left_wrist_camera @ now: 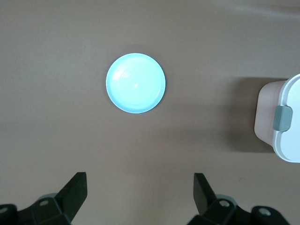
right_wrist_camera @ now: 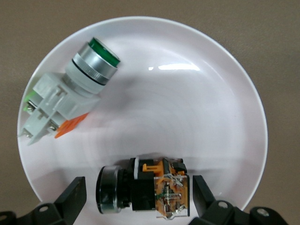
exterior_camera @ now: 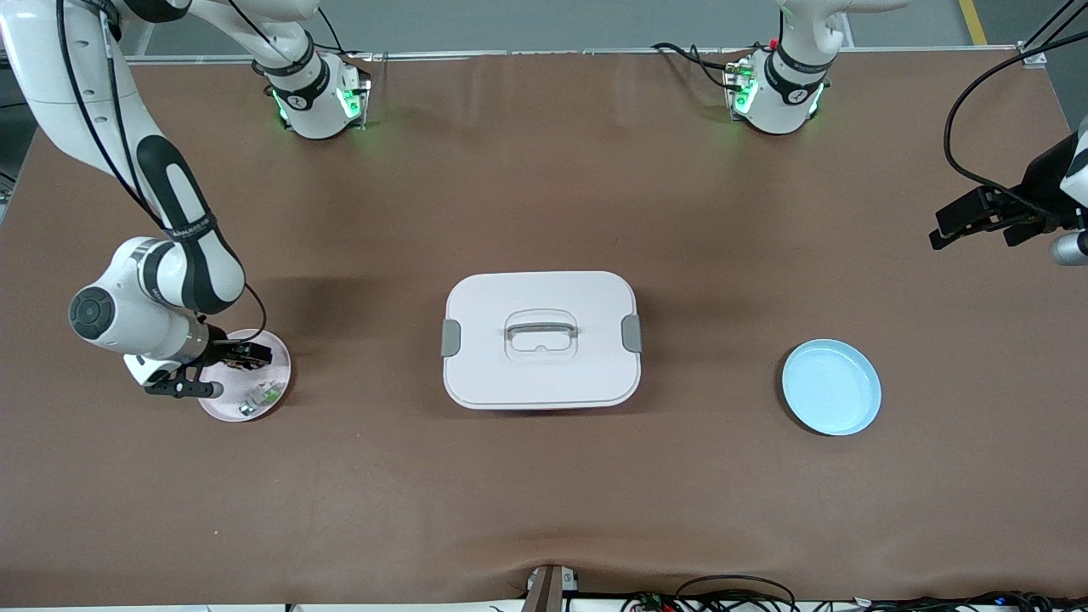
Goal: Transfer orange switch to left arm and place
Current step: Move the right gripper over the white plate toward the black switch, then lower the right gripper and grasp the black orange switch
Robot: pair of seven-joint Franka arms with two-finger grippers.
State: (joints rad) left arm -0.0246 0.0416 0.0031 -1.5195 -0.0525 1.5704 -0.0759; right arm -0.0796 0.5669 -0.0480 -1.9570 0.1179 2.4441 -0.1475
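at the lower left of the front view the right gripper (exterior_camera: 240, 355) hangs low over the pink plate (exterior_camera: 276, 361), jaws wide, straddling the orange switch (right_wrist_camera: 143, 186) without gripping it. a green-and-white switch (right_wrist_camera: 65, 101) lies beside it on the plate. the box (exterior_camera: 541, 339) sits mid-frame. at the right edge the left gripper (exterior_camera: 977, 223) waits, jaws wide, above the table near the blue plate (exterior_camera: 830, 387).

Blue plate (left_wrist_camera: 136, 83) beside box (left_wrist_camera: 283, 123)
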